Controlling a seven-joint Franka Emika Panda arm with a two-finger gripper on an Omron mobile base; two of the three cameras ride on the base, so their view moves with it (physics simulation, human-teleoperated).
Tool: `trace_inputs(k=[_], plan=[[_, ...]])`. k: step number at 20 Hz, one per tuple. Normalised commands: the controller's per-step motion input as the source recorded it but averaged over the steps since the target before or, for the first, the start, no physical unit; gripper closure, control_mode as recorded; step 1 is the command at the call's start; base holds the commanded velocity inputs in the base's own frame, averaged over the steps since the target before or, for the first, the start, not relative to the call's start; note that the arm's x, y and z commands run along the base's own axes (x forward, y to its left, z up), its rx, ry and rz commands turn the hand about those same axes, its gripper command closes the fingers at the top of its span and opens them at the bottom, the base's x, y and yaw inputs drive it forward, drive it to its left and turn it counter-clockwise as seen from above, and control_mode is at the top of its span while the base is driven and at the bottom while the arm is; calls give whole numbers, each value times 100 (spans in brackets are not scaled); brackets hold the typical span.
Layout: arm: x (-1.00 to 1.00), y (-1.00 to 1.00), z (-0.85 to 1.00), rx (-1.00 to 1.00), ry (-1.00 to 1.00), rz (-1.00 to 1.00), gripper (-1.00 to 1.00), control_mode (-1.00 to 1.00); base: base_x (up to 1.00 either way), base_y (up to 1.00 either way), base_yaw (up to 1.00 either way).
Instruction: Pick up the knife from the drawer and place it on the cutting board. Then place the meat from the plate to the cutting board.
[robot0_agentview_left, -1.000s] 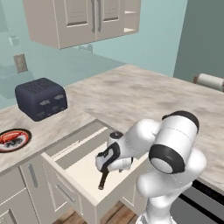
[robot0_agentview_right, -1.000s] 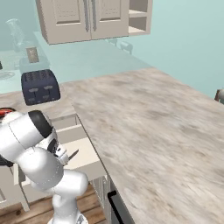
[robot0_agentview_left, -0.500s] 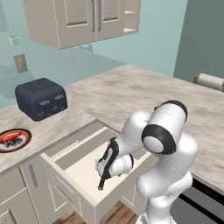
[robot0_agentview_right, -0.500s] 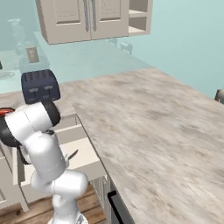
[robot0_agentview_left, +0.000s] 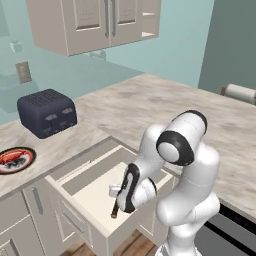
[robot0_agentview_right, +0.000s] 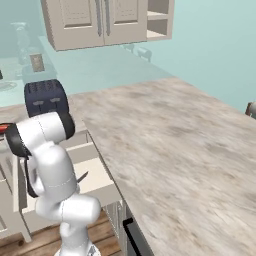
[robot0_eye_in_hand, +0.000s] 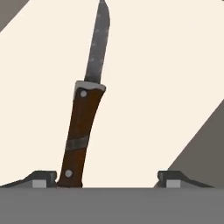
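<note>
The drawer (robot0_agentview_left: 82, 192) stands pulled open below the counter, its floor pale cream. The knife (robot0_eye_in_hand: 82, 127) lies flat on that floor, brown handle toward me and grey blade (robot0_eye_in_hand: 98, 43) pointing away. My gripper (robot0_eye_in_hand: 107, 180) is down in the drawer over the handle's end, open. The left fingertip (robot0_eye_in_hand: 41, 179) sits close beside the handle and the right fingertip (robot0_eye_in_hand: 175, 179) stands well clear. From the left base the gripper (robot0_agentview_left: 116, 204) hangs just above the knife (robot0_agentview_left: 114, 213). The meat (robot0_agentview_left: 11, 157) rests on the plate (robot0_agentview_left: 31, 155) at the far left. The cutting board is out of view.
A dark blue toaster (robot0_agentview_left: 47, 112) stands on the counter behind the drawer. The marbled counter (robot0_agentview_right: 170, 135) stretches off to the right, with a paper towel roll (robot0_agentview_left: 240, 92) at its far end. Wall cabinets (robot0_agentview_left: 95, 22) hang overhead. The drawer's side walls (robot0_agentview_right: 95, 172) flank the hand.
The arm's elbow and upper links have swung round above the drawer. The hand has stayed low over the knife, which lies where it was.
</note>
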Motion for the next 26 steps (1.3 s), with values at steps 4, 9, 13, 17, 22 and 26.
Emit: trace_inputs(k=[4,9,13,17,22,26], plan=[[0,15,-14,0,-5,0,-100,-100,0,0,0],[6,34,0,0,9,-1,-100,-100,0,0,0],[4,40,7,0,34,-8,-100,-100,0,0,0],[0,45,6,0,44,-14,-100,-100,0,0,0],[10,27,0,-2,22,-12,-100,-100,0,0,0],[24,16,-6,-3,-2,-5,-100,-100,0,0,0]])
